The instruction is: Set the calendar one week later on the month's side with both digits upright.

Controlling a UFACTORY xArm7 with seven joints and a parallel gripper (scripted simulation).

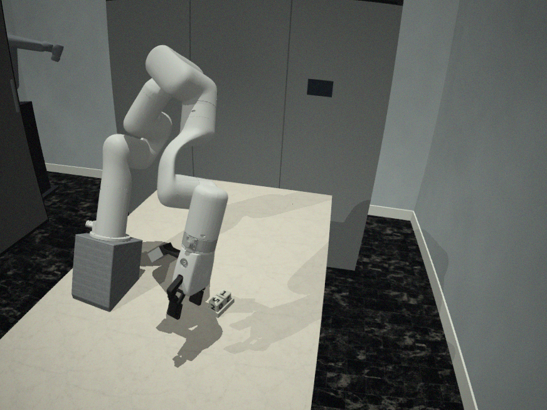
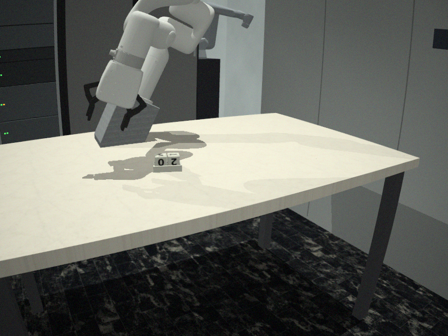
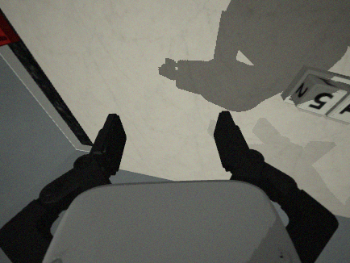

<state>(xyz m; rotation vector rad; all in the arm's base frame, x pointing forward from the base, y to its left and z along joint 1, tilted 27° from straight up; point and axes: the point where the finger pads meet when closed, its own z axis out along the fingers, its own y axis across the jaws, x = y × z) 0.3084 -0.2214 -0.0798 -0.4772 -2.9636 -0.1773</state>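
Observation:
The tray (image 1: 226,308) (image 2: 167,168) (image 3: 289,91) lies flat on the table and holds two white cubes side by side. The cube (image 1: 216,300) (image 2: 161,161) (image 3: 321,102) on the left in the exterior view shows 0 there and a 5 on top. The other cube (image 1: 224,294) (image 2: 173,161) (image 3: 345,111) shows an upside-down 2 there and a 1 on top; the wrist view cuts it off. I cannot make out a month's name. My gripper (image 1: 185,307) (image 2: 106,123) (image 3: 169,124) is open and empty, above the table, beside the tray and not touching it.
The arm's grey base block (image 1: 106,271) (image 2: 126,124) stands on the table (image 1: 265,264) (image 2: 253,162) behind the tray. Arm shadows fall around the tray. A red object (image 3: 7,34) shows beyond the table's edge in the wrist view.

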